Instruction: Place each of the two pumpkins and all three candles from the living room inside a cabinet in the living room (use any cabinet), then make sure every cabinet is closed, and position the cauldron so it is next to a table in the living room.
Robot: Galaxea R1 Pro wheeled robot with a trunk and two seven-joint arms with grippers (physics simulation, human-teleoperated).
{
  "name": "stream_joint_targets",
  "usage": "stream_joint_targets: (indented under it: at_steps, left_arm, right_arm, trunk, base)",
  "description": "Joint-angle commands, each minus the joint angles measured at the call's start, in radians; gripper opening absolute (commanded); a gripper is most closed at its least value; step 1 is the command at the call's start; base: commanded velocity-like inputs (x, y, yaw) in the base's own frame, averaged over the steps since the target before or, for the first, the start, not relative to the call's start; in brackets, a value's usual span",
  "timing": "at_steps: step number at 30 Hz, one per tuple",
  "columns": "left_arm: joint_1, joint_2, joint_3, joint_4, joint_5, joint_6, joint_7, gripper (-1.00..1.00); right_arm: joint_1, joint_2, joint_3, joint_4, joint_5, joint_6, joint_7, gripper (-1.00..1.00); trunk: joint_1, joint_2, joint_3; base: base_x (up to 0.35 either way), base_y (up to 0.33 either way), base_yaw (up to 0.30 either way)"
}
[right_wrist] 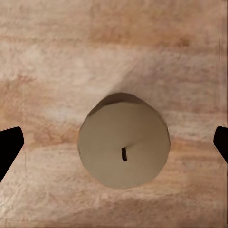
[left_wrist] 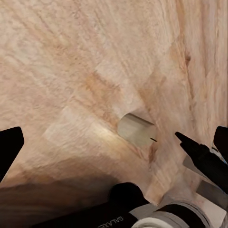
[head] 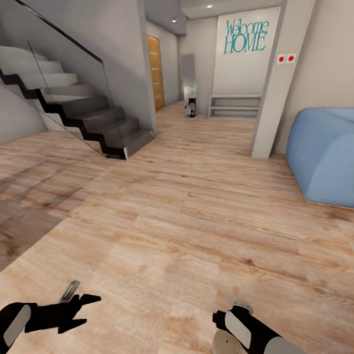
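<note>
While the head view looks across a hallway, both arms hang low over the wood-plank floor [head: 189, 218].

Left hand [head: 82, 309]: black fingers splayed apart, nothing between them. In the left wrist view the two fingertips [left_wrist: 190, 142] sit far apart at the frame's sides, and a beige candle [left_wrist: 137, 129] stands on the floor beyond them, its dark wick visible on the flat top. The right arm's black and grey casing shows just beside that candle in the same view.

Right hand [right_wrist: 114, 145]: fingers spread wide, only the dark tips [right_wrist: 9, 145] showing at either edge of the right wrist view. The candle [right_wrist: 124, 146] sits centred between them, seen from straight above: round flat top, short wick near the middle. Fingertips are clear of its sides; no contact seen. In the head view the right arm ends near the lower edge of the picture, with the candle's pale round top [head: 226, 345] just under the wrist, partly hidden by the arm.

Surroundings, head view:
- staircase [head: 75, 112] with dark stringers and glass railing, robot's left
- blue sofa [head: 331, 156], robot's right, well apart from the candle
- white wall with teal "Welcome HOME" lettering [head: 246, 37], far end
- low white shelf unit [head: 235, 105] below the lettering
- orange-brown door [head: 155, 71] down the hall
</note>
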Motion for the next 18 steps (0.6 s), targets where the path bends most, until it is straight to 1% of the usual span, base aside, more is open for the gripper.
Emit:
stream_joint_targets:
  at_steps: [1,3,5,7,9,11,13,15,16,18]
  left_arm:
    - [0.000,-0.013,0.000,0.000,-0.001,-0.002,0.015,1.00]
    - [0.000,-0.062,0.000,0.000,-0.003,-0.015,0.095,1.00]
    - [0.000,-0.100,0.002,-0.001,-0.004,-0.045,0.201,1.00]
    - [0.000,-0.130,0.006,-0.002,-0.001,-0.091,0.308,1.00]
    - [-0.001,-0.153,0.008,-0.002,0.005,-0.118,0.388,1.00]
    - [-0.001,-0.174,0.009,-0.004,0.008,-0.123,0.422,1.00]
    - [-0.001,-0.187,0.010,-0.007,0.010,-0.110,0.432,1.00]
    - [-0.001,-0.192,0.012,-0.009,0.011,-0.073,0.435,1.00]
    - [-0.003,-0.194,0.013,-0.010,0.013,-0.040,0.432,1.00]
    - [-0.005,-0.193,0.014,-0.011,0.015,-0.020,0.416,1.00]
  right_arm:
    - [0.000,-0.003,0.000,0.000,-0.001,0.000,0.000,1.00]
    - [0.000,-0.010,-0.005,0.000,-0.001,0.000,-0.001,1.00]
    - [0.000,-0.013,-0.015,0.001,-0.001,0.000,-0.001,1.00]
    - [0.000,-0.014,-0.023,0.001,-0.001,0.000,-0.001,1.00]
    - [0.000,-0.015,-0.027,0.001,-0.001,0.000,-0.001,1.00]
    - [0.000,-0.015,-0.028,0.001,-0.001,0.000,-0.001,1.00]
    - [0.000,-0.015,-0.028,0.002,-0.001,0.000,0.000,1.00]
    - [0.000,-0.014,-0.029,0.002,-0.001,0.000,0.001,1.00]
    - [0.000,-0.013,-0.029,0.002,-0.001,0.001,0.001,1.00]
    - [0.000,-0.013,-0.029,0.002,-0.001,0.000,0.002,1.00]
  trunk:
    - [0.000,0.000,-0.004]
    - [0.001,-0.001,-0.012]
    - [0.002,-0.001,-0.019]
    - [0.003,-0.002,-0.027]
    - [0.004,-0.002,-0.035]
    - [0.005,-0.003,-0.043]
    - [0.006,-0.003,-0.050]
    - [0.007,-0.004,-0.058]
    - [0.007,-0.004,-0.062]
    - [0.008,-0.004,-0.070]
  base:
    - [0.000,0.000,0.000]
    - [0.000,0.000,0.000]
    - [0.000,0.000,0.000]
    - [0.000,0.000,0.000]
    - [0.000,0.000,0.000]
    - [0.000,0.000,0.000]
    - [0.000,0.000,0.000]
    - [0.000,0.000,0.000]
    - [0.000,0.000,0.000]
    - [0.000,0.000,0.000]
